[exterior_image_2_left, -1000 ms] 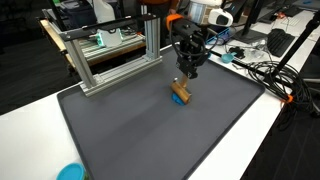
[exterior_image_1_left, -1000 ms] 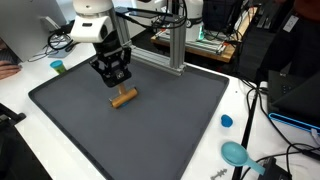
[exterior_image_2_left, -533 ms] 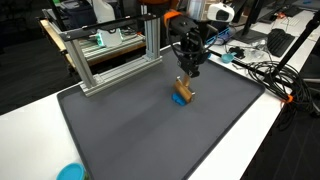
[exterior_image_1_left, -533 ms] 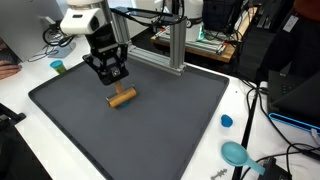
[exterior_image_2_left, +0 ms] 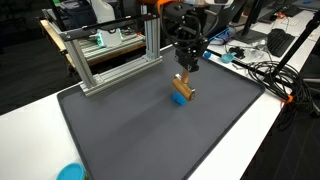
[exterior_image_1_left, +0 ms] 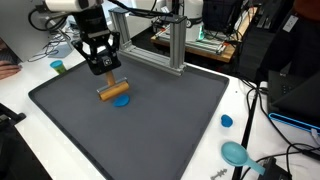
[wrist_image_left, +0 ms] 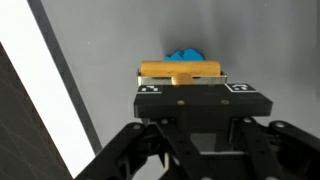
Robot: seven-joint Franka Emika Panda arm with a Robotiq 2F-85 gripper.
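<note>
The gripper (exterior_image_1_left: 106, 72) hangs over the dark mat (exterior_image_1_left: 160, 125), and its jaws are squeezed on the handle of a wooden roller (exterior_image_1_left: 113, 91). The roller lies sideways below the jaws, with both ends poking out, and it is lifted up off the mat. Right under the roller, a small blue thing (exterior_image_1_left: 123, 101) sits on the mat. In the wrist view, the roller (wrist_image_left: 181, 69) crosses just in front of the jaws, and the blue thing (wrist_image_left: 185, 55) peeks out behind it.
</note>
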